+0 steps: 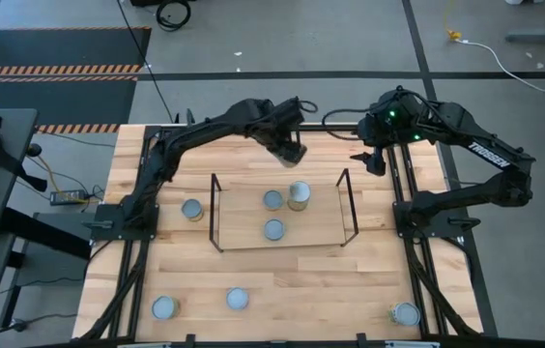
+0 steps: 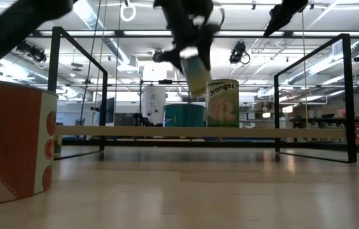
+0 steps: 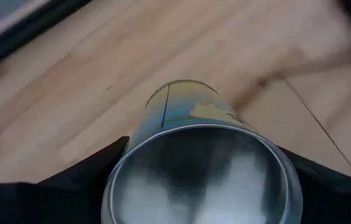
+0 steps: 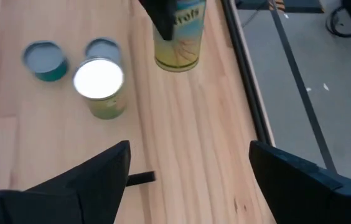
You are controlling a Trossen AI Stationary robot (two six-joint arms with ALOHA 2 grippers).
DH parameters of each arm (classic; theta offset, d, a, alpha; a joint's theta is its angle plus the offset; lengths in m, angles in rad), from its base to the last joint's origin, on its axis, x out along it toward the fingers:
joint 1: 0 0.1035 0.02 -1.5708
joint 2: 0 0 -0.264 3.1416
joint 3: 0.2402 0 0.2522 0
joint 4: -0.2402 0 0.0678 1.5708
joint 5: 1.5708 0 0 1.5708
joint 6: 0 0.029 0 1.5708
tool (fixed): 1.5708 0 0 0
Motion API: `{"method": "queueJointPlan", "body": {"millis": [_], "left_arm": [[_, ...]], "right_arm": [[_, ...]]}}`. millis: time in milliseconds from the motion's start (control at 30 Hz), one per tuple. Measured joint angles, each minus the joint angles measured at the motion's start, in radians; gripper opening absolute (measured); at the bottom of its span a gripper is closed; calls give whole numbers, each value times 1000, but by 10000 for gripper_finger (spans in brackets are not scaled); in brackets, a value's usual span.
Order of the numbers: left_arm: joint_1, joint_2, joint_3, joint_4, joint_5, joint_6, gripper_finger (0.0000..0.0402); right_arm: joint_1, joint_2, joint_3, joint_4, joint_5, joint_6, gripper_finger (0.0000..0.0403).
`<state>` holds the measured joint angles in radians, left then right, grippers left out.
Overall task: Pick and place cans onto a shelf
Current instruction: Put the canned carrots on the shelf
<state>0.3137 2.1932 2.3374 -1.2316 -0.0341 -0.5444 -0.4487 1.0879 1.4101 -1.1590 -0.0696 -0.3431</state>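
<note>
Metal tin clamped: the left gripper (image 1: 290, 150) has its fingers closed on the sides of a yellow can (image 3: 197, 168), as the left wrist view shows, with dark fingers (image 3: 82, 177) hard against both flanks. The held can hangs clear of the table, tilted in the low view (image 2: 197, 71), above and just behind the shelf (image 1: 282, 242).

Inside the shelf, below and ahead of that gripper, stand three cans: a taller orange-labelled can (image 1: 299, 194) nearest it, a teal can (image 1: 272, 200) just beside that, and a third can (image 1: 273, 229) further forward. Four more cans remain off the shelf: one (image 1: 192, 209) just outside its left end frame, two (image 1: 164, 307) (image 1: 238, 299) near the front edge, and one (image 1: 406, 313) at the front right corner, all well apart from the gripper.

The right gripper (image 1: 374, 159) waits near the shelf's right rear corner; its fingers (image 4: 94, 177) stand spread apart with nothing between them.

Assessment: the carry step is in hand, the fourth can in transit. Task is under half complete. The next move calls for righting the tilted can, bringing it over bare shelf base clear of the orange-labelled can, lowering until the base seats flat, then letting go. Risk: contact with the wire end frame or the neighbouring can on descent.
</note>
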Motion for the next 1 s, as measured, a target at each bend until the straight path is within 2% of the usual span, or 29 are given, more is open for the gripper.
{"method": "queueJointPlan", "body": {"millis": [200, 400, 533, 700, 833, 1000], "left_arm": [[-171, -117, 1, 53, -29, 299, 304], [-338, -169, 3, 206, -35, 481, 304], [-429, -163, 3, 230, -53, 475, 304], [-495, -119, 2, 157, -85, 492, 303], [-498, -81, 2, 124, -95, 504, 303], [-463, -44, 5, 120, -35, 512, 302]], "right_arm": [[141, -56, 0, -55, 46, 84, 326], [372, -107, 0, -69, 86, 354, 317], [554, -91, 0, -70, 133, 597, 316], [783, -27, 0, -70, 152, 840, 316], [918, 28, 0, -65, 221, 995, 316], [1020, 92, 0, -44, 250, 1125, 316]]}}
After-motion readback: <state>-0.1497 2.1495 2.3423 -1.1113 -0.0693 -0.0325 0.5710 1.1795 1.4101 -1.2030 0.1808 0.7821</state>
